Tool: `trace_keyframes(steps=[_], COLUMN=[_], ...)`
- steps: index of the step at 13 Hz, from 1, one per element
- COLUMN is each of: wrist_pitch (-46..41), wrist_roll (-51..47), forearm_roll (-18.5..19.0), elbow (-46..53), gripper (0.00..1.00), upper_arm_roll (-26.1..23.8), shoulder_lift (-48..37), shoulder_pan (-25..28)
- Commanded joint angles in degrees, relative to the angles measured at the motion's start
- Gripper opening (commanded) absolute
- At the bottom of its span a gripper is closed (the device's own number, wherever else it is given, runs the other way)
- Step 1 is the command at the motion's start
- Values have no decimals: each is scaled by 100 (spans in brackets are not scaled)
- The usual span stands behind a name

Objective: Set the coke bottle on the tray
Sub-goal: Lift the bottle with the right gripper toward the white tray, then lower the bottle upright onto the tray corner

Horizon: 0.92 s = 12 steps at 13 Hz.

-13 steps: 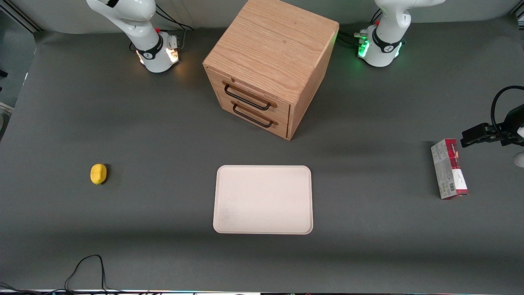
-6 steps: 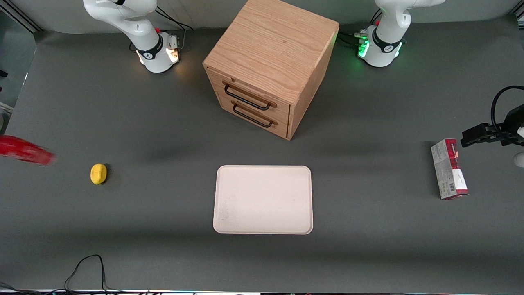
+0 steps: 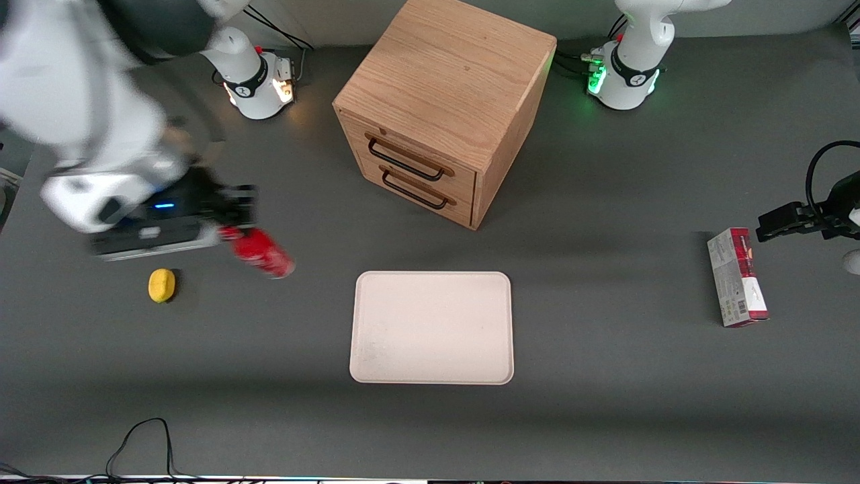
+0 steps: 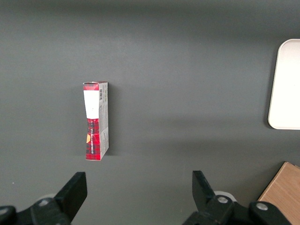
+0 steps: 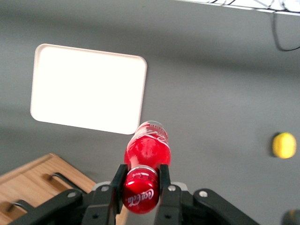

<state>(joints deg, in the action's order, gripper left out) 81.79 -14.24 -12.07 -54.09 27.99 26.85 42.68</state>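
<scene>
The large flat cream tray (image 3: pixel 431 327) with rounded corners lies nearest to the front camera, nothing on it. A small yellow lemon (image 3: pixel 161 285) sits toward the working arm's end of the table. Just beside and above it, the black two-finger gripper (image 3: pixel 232 232) is clamped on the neck of the glossy red coke bottle (image 3: pixel 262 253), which seems tilted above the table, apart from the tray. Farthest stands the wooden two-drawer cabinet (image 3: pixel 443 107).

wooden drawer cabinet (image 3: pixel 440 107), lemon (image 3: pixel 161 285), red-and-grey carton (image 3: pixel 736 277)
</scene>
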Motion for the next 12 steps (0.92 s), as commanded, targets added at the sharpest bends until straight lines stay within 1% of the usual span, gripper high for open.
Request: trace_keyframes(steps=[1,5,8,11,12], wrist_pitch=[65,591,1329,1857,2015], wrist_roll=[-483,-466,-404,-395,-343], forearm_roll=[117,108,91,38,29], elbow=[478,469,452,425,416], gripper=[2,2,2,2,2], upper_arm_roll=[110,40,39,31,-82], shoulder_lift=[303,566,1136,1690,1849], shoulder_pan=[354,416,337,258,136])
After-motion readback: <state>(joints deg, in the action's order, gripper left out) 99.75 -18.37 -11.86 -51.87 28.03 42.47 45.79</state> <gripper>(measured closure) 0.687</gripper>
